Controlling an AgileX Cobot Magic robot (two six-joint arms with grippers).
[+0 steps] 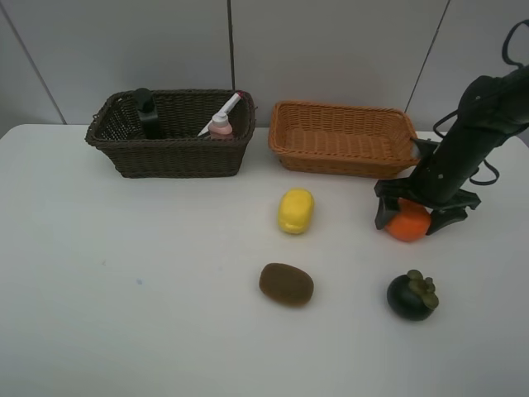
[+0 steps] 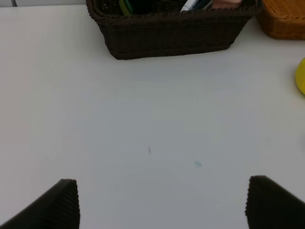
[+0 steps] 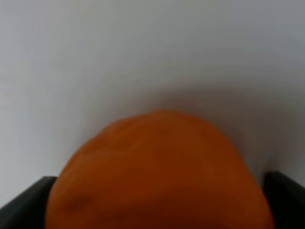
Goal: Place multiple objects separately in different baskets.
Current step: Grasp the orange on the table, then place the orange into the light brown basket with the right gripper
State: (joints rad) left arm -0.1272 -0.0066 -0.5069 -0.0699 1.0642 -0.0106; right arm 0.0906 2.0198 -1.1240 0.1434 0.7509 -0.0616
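A white table point(image 1: 124, 314) is seen from a high cam, w/ 2 wicker baskets set side by side along the far edge, near but not touching. At left is the dark brown basket point(image 1: 169, 157), the deeper of the 2. 3 items are seen inside it: a dark pump bottle point(image 1: 149, 116) standing upright at the left end, a white-pink marker point(image 1: 223, 110) leaning tilted toward the right end, and a pink bottle point(image 1: 221, 127) w/ a white cap just below the marker. At right is the orange-tan basket point(image 1: 343, 153), shallower.

4 fruits lie on the table in front of the baskets. A yellow lemon point(image 1: 296, 210) is placed near the middle, in front of the tan basket's left end. A brown kiwi point(image 1: 286, 284) lies nearer the cam, well apart from the lemon. A dark mangosteen point(image 1: 412, 296) w/ a green calyx sits to the right of the kiwi. The orange point(image 1: 408, 225) rests on the table in front of the tan basket's right end.

The right gripper point(image 1: 410, 218) is lowered over the orange, jaws spread wide, 1 finger on each side of the fruit; no clamp on it can be made out. In the right wrist view the orange fills the space between the black fingers point(image 3: 26, 202).

The left gripper point(image 2: 164, 202) is shown only in its own wrist view: jaws spread wide, nothing between them, bare table beneath, the dark basket ahead.
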